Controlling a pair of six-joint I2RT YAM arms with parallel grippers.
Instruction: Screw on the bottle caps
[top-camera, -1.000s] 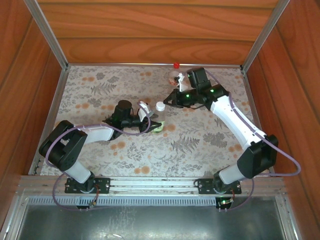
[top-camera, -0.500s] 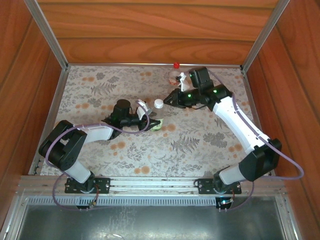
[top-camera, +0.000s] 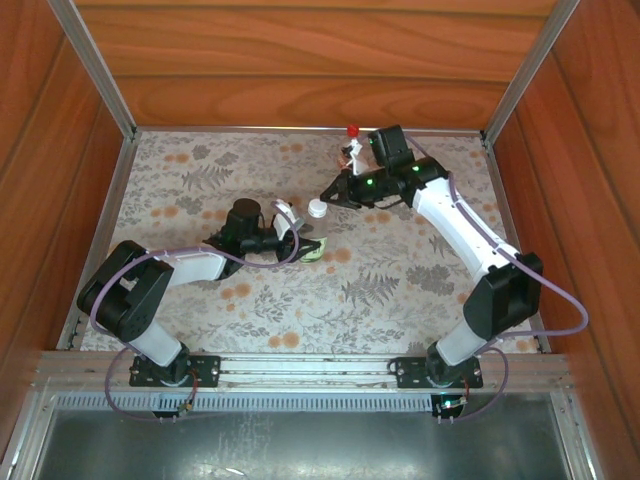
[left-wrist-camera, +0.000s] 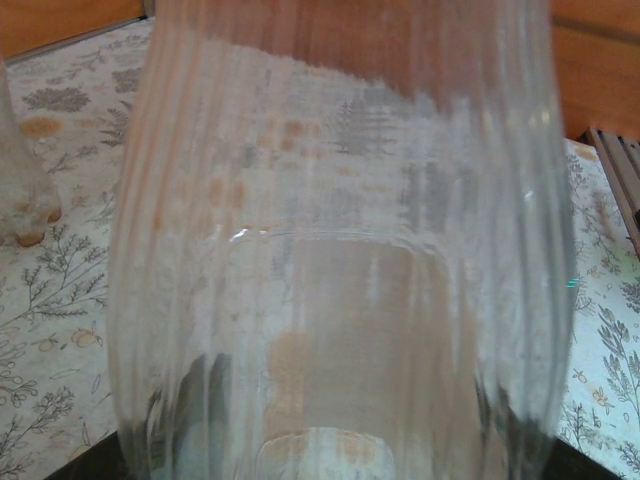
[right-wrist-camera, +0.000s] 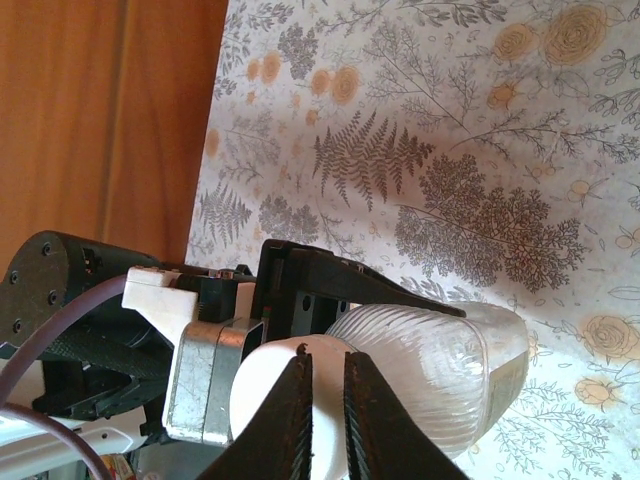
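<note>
My left gripper (top-camera: 300, 240) is shut on a clear ribbed bottle (left-wrist-camera: 340, 250) with a green-and-white label (top-camera: 314, 250), at mid-table. A white cap (right-wrist-camera: 265, 385) sits on this bottle's neck (top-camera: 317, 208). In the right wrist view, one black left finger (right-wrist-camera: 350, 285) lies along the bottle's (right-wrist-camera: 430, 370) side. My right gripper (right-wrist-camera: 326, 358) is shut, its fingertips just beside the white cap with only a thin slit between them and nothing in it. It reaches in from the back right (top-camera: 326, 197). The second bottle (top-camera: 350, 155) stands near the back wall with a red cap (top-camera: 352, 130) on top.
Wooden walls (top-camera: 300, 60) enclose the flower-printed tabletop (top-camera: 400, 280) at the back and both sides. The right arm's wrist (top-camera: 390, 150) hangs close beside the second bottle. Open tabletop lies in front of both grippers.
The right arm has shifted slightly left and back, its fingertips staying close beside the white cap. The left gripper and its bottle have barely moved.
</note>
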